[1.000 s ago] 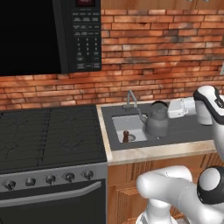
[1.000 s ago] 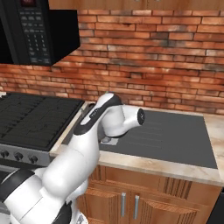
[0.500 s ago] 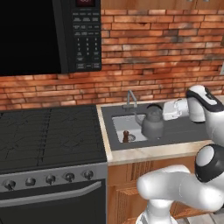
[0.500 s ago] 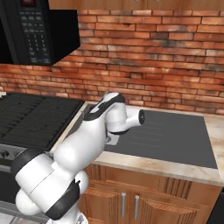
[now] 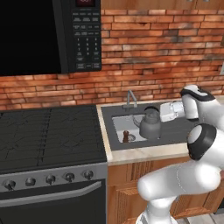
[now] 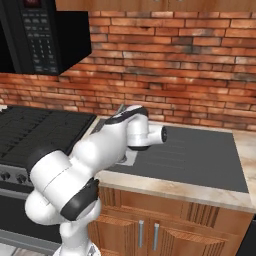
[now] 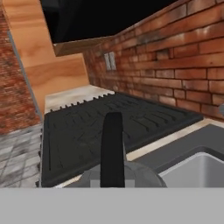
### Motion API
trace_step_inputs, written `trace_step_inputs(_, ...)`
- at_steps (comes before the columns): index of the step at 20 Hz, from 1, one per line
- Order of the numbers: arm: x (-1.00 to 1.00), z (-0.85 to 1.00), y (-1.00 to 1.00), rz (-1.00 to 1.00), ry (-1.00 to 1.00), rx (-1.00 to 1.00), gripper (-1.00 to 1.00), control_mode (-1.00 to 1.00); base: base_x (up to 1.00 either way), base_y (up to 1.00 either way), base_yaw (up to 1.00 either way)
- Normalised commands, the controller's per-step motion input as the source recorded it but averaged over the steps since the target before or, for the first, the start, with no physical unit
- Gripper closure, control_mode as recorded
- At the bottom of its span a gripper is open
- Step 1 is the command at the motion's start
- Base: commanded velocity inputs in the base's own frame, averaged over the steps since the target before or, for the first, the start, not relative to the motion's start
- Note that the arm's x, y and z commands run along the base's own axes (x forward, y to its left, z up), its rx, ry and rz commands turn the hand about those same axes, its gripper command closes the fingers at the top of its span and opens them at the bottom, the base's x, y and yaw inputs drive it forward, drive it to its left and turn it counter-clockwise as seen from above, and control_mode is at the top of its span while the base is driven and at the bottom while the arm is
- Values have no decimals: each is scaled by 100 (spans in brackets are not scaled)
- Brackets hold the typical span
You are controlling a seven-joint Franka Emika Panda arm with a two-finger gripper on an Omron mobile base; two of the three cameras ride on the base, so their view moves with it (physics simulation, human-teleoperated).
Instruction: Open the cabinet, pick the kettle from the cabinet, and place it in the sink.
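Note:
The grey kettle [image 5: 150, 126] hangs low over the light grey sink [image 5: 121, 124], its base inside the basin as far as I can tell. My gripper [image 5: 157, 112] reaches in from the right and is shut on the kettle's black arched handle. The hand view looks along that handle [image 7: 112, 148], with the kettle's rounded grey top [image 7: 138, 176] under it and a corner of the sink [image 7: 199, 171] to the right. Only the lower edge of the reddish-brown cabinet [image 5: 162, 3] shows along the top; its doors are out of view.
A chrome faucet [image 5: 130, 99] stands at the sink's back edge, and a small brown object [image 5: 126, 136] sits in the basin's front left. A black stovetop [image 5: 48, 133] lies left, under a black microwave [image 5: 50, 35]. The dark drainboard [image 6: 200, 155] extends right.
The gripper has carried the kettle a little to the left and down, lower into the sink. The grip is unchanged.

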Motion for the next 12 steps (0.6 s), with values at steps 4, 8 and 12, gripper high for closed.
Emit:
trace_step_inputs(4, 30, -19, -11, 5, 0, 0, 100, -100, 0, 0, 0)
trace_step_inputs(8, 28, -15, -5, 4, 0, 0, 100, -100, 0, 0, 0)
trace_step_inputs(12, 26, -15, 0, 3, 0, -1, 100, -100, 0, 0, 0)
